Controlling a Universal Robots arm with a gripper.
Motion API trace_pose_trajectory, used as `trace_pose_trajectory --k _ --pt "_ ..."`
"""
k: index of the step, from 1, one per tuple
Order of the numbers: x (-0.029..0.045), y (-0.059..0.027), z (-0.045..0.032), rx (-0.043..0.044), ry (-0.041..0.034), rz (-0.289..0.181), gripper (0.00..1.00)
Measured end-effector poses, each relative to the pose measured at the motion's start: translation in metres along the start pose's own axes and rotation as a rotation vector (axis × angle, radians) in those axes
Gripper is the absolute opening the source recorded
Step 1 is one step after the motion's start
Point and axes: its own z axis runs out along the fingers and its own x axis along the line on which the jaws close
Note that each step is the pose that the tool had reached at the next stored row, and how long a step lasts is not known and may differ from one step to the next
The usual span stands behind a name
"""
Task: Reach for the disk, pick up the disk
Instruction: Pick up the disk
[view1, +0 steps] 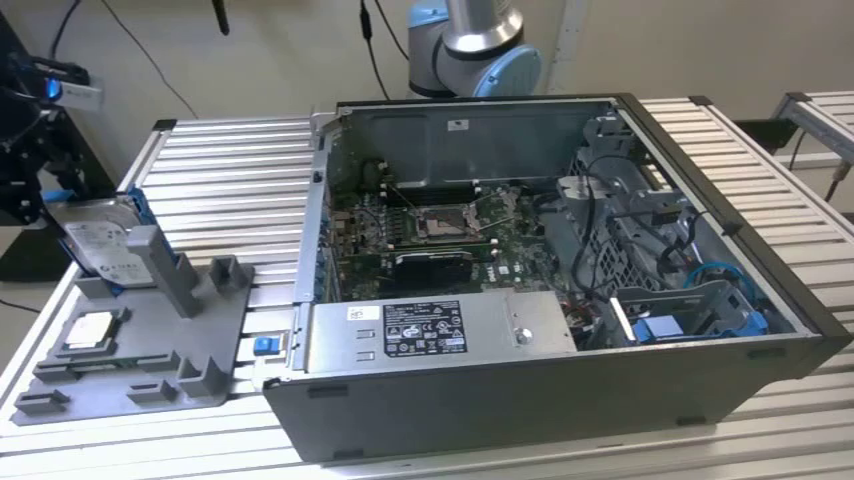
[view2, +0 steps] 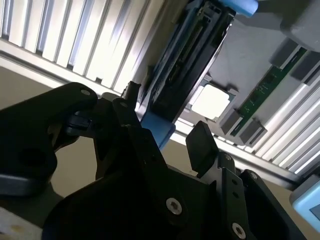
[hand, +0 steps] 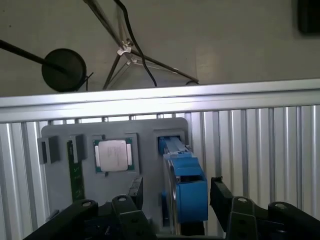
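The end effector (hand: 171, 204) is hanging directly over the disk (hand: 189, 197) with its jaws standing open, one black finger (hand: 223, 194) on each side of the drive and nothing clamped between them. In the second wrist view a gap is showing between one pad (view2: 202, 142) and the blue rail, so I judge that the reach is about done and the grasp is not yet made. The spread is looking wide enough for both fingers to clear the drive's faces, which is likely why they are being held so far apart. The disk is standing on edge in a slot of the gray fixture (hand: 150, 134), its blue rail facing up toward the wrist. Standing this way, it is offering its two flat sides to the fingers instead of lying flat where they could not get around it. Just beside it on the same fixture, a square processor chip (hand: 113, 154) is lying in its own recess, with a green memory stick (hand: 75, 176) sitting in a slot beyond that, both apart from the jaws. The fixture is resting on the slatted aluminium bench (hand: 260, 150). In the exterior view, the disk (view1: 110, 243) is standing at the fixture's far corner on that view's left. An open computer case (view1: 534, 390) is occupying the middle of the bench, and the arm (view1: 474, 35) is rising behind it.
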Motion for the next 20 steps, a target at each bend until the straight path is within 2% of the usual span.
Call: trace_pose_trajectory --k 14,20 --pt "-0.0009 0.0001 0.0252 -0.0001 0.0 -0.005 1.0" --pt "-0.001 0.0001 0.0324 -0.0001 -0.0006 -0.006 1.0"
